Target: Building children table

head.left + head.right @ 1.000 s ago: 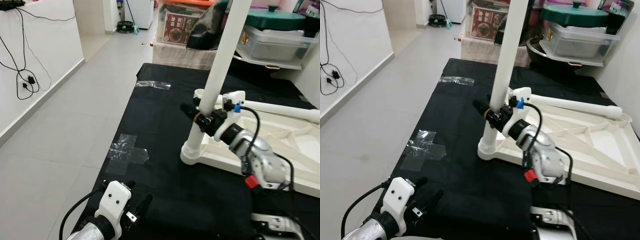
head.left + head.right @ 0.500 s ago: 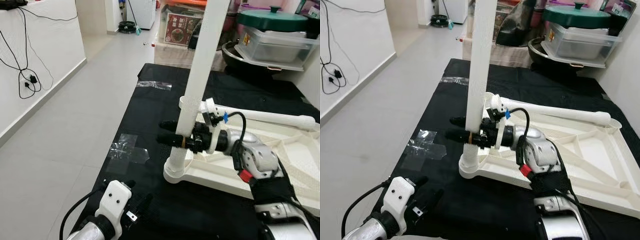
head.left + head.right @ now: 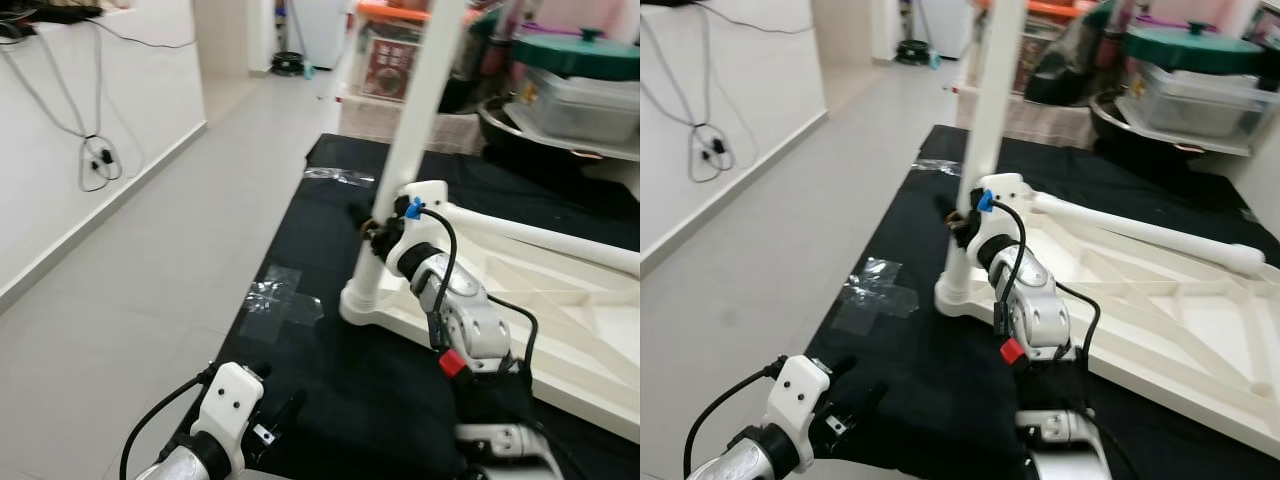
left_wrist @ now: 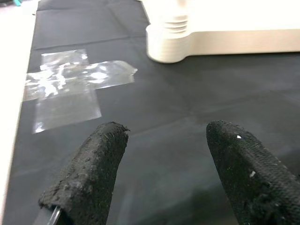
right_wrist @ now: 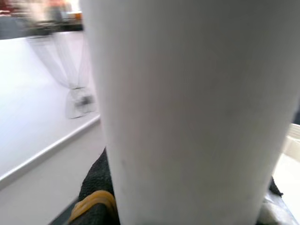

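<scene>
Left eye view: the right gripper [image 3: 378, 232] clamps a white table leg [image 3: 405, 165] standing in a corner socket of the upturned tabletop [image 3: 560, 320] on the black mat [image 3: 330, 390]. Whether it is fully seated is unclear. A second leg [image 3: 1140, 232] lies loose; the left gripper [image 4: 161, 154] hovers, fingers spread.

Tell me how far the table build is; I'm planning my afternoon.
Early. The white plastic tabletop lies upside down on the black cloth. One white tubular leg stands in its near corner socket, gripped by the right gripper. Another white leg lies loose across the tabletop. Left gripper hovers open, idle.
</scene>
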### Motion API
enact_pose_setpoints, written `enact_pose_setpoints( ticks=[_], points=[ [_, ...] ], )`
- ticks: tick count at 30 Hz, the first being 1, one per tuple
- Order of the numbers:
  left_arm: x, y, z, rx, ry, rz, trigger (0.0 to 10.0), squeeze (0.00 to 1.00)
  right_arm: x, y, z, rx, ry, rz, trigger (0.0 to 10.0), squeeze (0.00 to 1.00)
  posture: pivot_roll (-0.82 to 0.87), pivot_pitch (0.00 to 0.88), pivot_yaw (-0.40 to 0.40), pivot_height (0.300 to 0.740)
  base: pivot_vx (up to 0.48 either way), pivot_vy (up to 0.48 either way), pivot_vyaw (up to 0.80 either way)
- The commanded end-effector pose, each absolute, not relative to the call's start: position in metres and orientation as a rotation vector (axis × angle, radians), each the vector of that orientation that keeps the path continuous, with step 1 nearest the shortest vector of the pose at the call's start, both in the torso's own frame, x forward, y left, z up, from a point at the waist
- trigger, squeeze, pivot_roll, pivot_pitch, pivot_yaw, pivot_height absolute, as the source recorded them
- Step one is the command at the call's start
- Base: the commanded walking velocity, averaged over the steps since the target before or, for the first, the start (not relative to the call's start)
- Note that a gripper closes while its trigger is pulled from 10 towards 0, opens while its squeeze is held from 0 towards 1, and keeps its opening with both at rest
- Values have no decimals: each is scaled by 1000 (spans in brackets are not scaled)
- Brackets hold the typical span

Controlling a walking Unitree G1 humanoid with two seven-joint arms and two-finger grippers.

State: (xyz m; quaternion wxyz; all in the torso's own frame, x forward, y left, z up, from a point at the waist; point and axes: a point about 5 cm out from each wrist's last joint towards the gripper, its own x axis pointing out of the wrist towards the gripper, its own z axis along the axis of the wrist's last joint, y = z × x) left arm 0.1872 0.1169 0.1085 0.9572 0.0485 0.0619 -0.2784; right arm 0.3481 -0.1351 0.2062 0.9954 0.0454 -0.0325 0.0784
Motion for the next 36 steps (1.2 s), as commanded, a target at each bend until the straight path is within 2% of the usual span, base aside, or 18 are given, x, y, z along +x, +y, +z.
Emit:
enact_pose_setpoints(
  ticks=[1,4,12,13,16,17,18,19,21,22,23,24,25,27,29,31,32,36],
  points=[
    [186,115,107,92,133,-577,10000,0,337,-162,192,65,-13,-129,0,0,130,35,-107,740,0,0,0],
    [186,115,107,95,132,-575,10000,0,321,-152,189,75,27,-299,0,0,136,36,-112,740,0,0,0],
    [186,115,107,98,133,-575,10000,0,318,-121,186,135,80,-309,0,0,134,33,-110,740,0,0,0],
    [186,115,107,98,133,-575,10000,0,320,-112,189,170,54,-262,10000,0,134,33,-110,740,0,0,0],
    [186,115,106,99,133,-575,10000,0,321,-107,193,181,27,-234,10000,0,137,33,-109,740,0,0,0],
    [186,115,106,99,133,-575,10000,0,323,-102,195,212,-3,-171,10000,196,135,30,-108,740,0,0,0],
    [186,115,106,99,133,-575,10000,0,323,-102,195,212,-3,-171,10000,196,135,30,-108,740,0,0,0],
    [187,115,106,99,133,-575,10000,0,326,-105,200,218,-57,-118,10000,1000,133,32,-108,740,0,0,0],
    [187,115,106,99,133,-575,10000,0,326,-105,200,218,-57,-118,10000,1000,133,32,-108,740,0,0,0],
    [187,115,106,98,133,-576,10000,0,330,-103,203,261,-80,5,10000,0,132,32,-108,740,0,0,0],
    [187,115,106,98,133,-578,10000,0,334,-107,209,303,-110,211,10000,0,132,32,-106,740,0,0,0],
    [187,115,106,98,132,-577,10000,0,335,-111,212,305,-122,317,10000,0,130,32,-107,740,0,0,0],
    [187,115,106,98,132,-577,10000,0,335,-111,212,305,-122,317,10000,0,130,32,-107,740,0,0,0],
    [188,115,106,98,131,-577,10000,0,332,-116,218,283,-122,579,10000,0,128,27,-106,740,0,0,0],
    [188,115,106,98,131,-577,10000,0,332,-116,218,283,-122,579,10000,0,128,27,-106,740,0,0,0],
    [188,114,106,97,131,-578,10000,0,330,-122,218,216,-91,797,10000,0,130,26,-107,740,0,0,0],
    [188,114,106,97,131,-578,10000,0,330,-122,218,216,-91,797,10000,0,130,26,-107,740,0,0,0],
    [188,113,106,99,129,-578,10000,0,315,-125,215,122,-7,1211,10000,0,138,26,-115,740,0,0,0]
  ],
)
